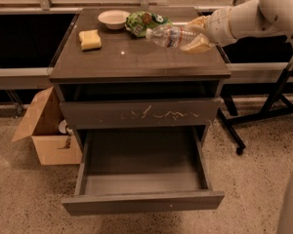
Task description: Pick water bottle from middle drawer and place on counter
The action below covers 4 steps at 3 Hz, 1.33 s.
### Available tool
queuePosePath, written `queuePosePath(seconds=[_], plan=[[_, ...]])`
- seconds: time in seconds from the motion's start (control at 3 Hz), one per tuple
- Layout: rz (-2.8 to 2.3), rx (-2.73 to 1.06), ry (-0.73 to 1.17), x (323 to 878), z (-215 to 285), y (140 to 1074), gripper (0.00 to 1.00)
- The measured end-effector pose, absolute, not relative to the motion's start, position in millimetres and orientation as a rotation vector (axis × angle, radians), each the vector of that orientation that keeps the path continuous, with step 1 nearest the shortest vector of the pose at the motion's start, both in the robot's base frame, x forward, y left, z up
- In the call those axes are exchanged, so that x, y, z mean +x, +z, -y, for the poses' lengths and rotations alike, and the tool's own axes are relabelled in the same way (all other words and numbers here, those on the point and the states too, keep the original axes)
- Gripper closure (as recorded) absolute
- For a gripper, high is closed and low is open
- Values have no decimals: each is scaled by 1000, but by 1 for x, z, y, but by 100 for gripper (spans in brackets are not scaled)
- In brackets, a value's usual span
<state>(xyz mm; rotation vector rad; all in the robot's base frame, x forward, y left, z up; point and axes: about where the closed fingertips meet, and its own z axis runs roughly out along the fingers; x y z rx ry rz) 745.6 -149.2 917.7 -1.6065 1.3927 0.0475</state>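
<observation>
My gripper (194,34) reaches in from the right over the counter (136,57) and is shut on the water bottle (168,35). The clear bottle lies on its side in the fingers, cap end pointing left toward the green bag, held just above the counter's right half. The middle drawer (141,201) stands pulled open below the scratched drawer front (139,113); its grey floor holds nothing.
On the counter sit a white bowl (113,18), a green snack bag (144,22) and a yellow sponge (90,39). An open cardboard box (49,130) stands on the floor at the left. A black stand's legs (263,111) are at the right.
</observation>
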Motion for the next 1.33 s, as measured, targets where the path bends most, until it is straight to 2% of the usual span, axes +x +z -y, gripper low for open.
queuePosePath(seconds=[0.67, 1.33], plan=[[-1502, -1453, 52, 805, 146, 917, 100], [-1649, -1366, 144, 831, 150, 893, 54]])
